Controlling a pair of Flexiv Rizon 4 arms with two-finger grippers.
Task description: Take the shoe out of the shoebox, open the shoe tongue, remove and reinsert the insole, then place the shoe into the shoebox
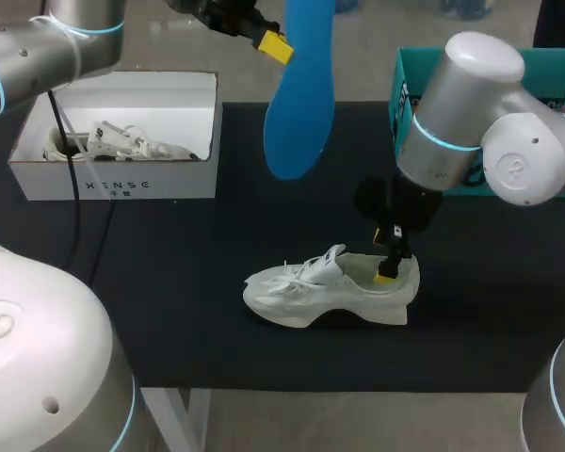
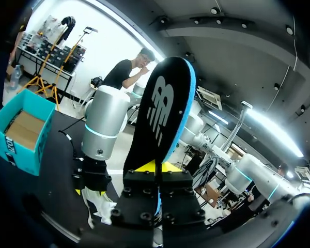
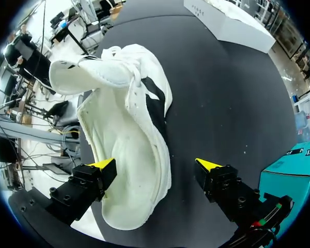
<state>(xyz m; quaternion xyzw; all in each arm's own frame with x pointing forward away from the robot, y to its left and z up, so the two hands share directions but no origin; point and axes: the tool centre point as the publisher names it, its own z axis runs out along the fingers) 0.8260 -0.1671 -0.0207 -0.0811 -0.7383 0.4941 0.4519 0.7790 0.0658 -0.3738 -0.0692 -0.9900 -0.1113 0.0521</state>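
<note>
The white shoe [image 1: 330,292] lies on its sole on the black mat, toe to the left. My right gripper [image 1: 388,268] stands open at its heel. In the right wrist view one fingertip [image 3: 104,165] is over the inside of the shoe [image 3: 129,129] and the other is outside over the mat, straddling the shoe's side wall. My left gripper [image 1: 273,42] is raised at the back middle, shut on the blue insole [image 1: 301,104], which hangs toe down. In the left wrist view the insole [image 2: 163,108] shows its black top face above the gripper [image 2: 156,166].
An open white shoebox [image 1: 113,137] stands at the back left with white laces or another shoe [image 1: 122,141] inside. A teal box [image 1: 419,66] sits at the back right, behind my right arm. Bare mat lies in front of and left of the shoe.
</note>
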